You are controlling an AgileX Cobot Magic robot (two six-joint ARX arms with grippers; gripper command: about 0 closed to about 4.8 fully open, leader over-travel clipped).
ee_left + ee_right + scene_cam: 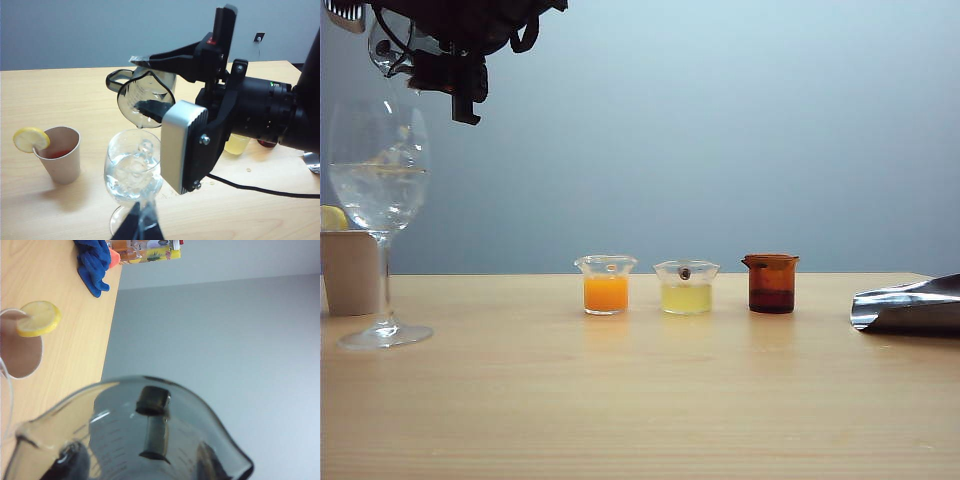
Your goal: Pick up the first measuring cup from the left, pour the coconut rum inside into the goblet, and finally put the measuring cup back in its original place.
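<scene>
We see the wooden table with wide bare room across its near half; the goblet stands close to the left edge, and a shiny metal scoop lies at the right edge. The right gripper hangs high at the far left, above the goblet, its jaws clamped on the first measuring cup, one finger along the outside wall on each side. The smoky cup is tipped far over, its lip pointing down over the goblet's mouth, not touching the rim. In the right wrist view the cup fills the near field and looks nearly drained. The goblet holds ice cubes and the coconut rum, clear liquid about halfway up the bowl.

Just behind the goblet on the left stands a beige paper cup with a lemon slice on its rim and something red inside. At the table's middle three small cups stand in a row, apart from each other: a clear cup of orange liquid, a clear cup of pale yellow liquid, and an amber-brown cup with dark liquid low inside. To their left the spot in the row is bare.

The left gripper shows only its fingertips near the goblet's foot, close together; they are fully closed
</scene>
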